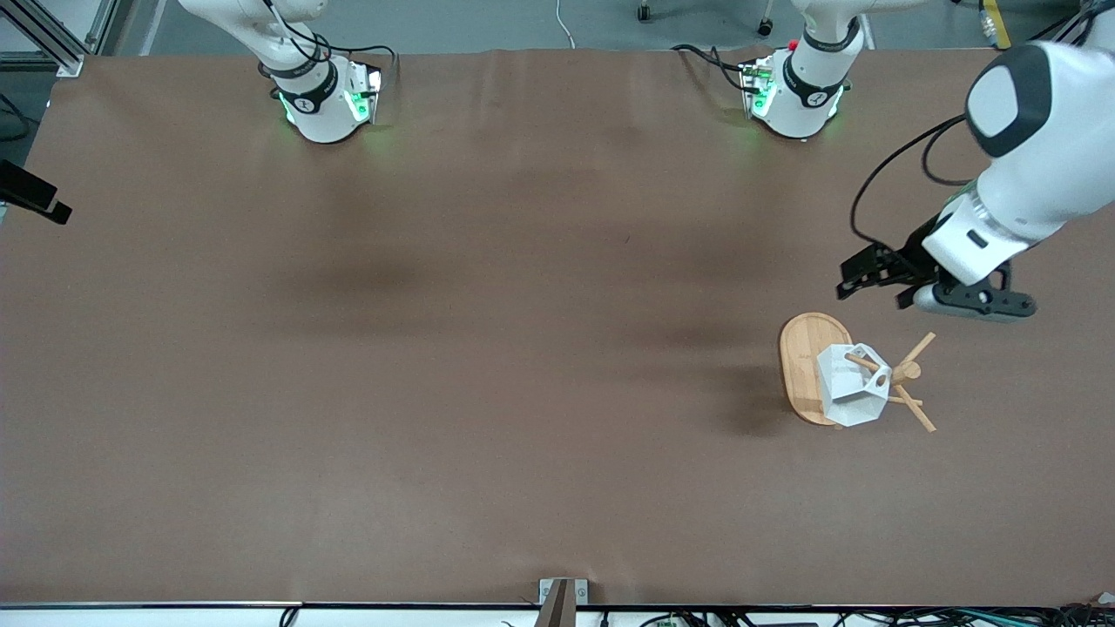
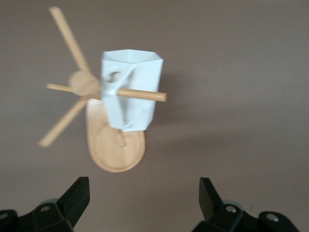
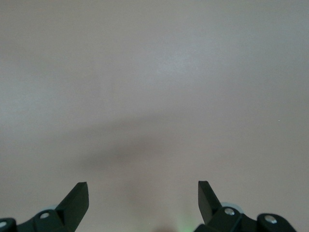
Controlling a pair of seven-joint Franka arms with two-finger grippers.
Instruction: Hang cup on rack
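While the cup (image 1: 852, 385) hangs by its handle hole on a peg of the rack (image 1: 814, 366), you can see nothing inside it and no writing. Your left gripper (image 1: 858, 277) hangs released and empty above the table (image 1: 435, 348), just beside the rack. Your right gripper (image 3: 143, 198) waits, fingers spread, holding nothing.

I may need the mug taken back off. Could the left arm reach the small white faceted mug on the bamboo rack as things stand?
Probably yes. The left pincer hangs open above the table beside the bamboo rack, and nothing lies between it and the white faceted mug hanging on a peg.
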